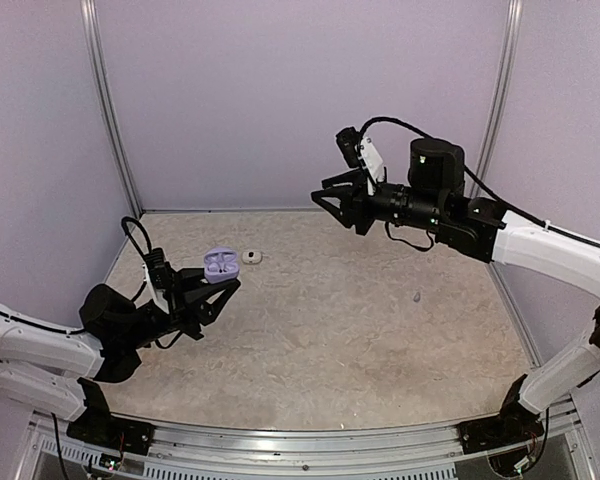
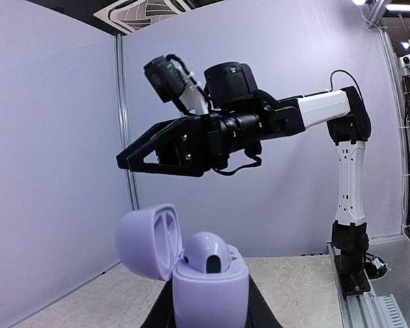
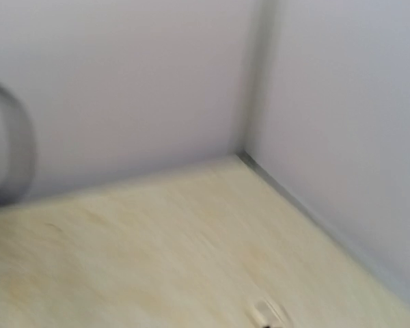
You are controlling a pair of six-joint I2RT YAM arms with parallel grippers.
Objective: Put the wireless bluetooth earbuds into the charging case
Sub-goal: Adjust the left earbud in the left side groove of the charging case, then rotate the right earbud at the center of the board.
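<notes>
earbud (image 1: 252, 257) lies loose on the table (image 1: 380, 340), near the case (image 1: 218, 263) — likely light, hard and slick, so prone to squirting out. i'd pinch it at the very fingertips across the bulb, stem left free to go in first. its long axis looks roughly left-right in the top view; stem end too small to tell. case is upright, mouth up, lid (image 2: 147, 240) swung back, pinched by the left gripper (image 1: 218, 282). 1 socket may be filled, not sure. right gripper (image 1: 322, 195) hangs high, well apart — tips partly open, nothing visible between.
</notes>
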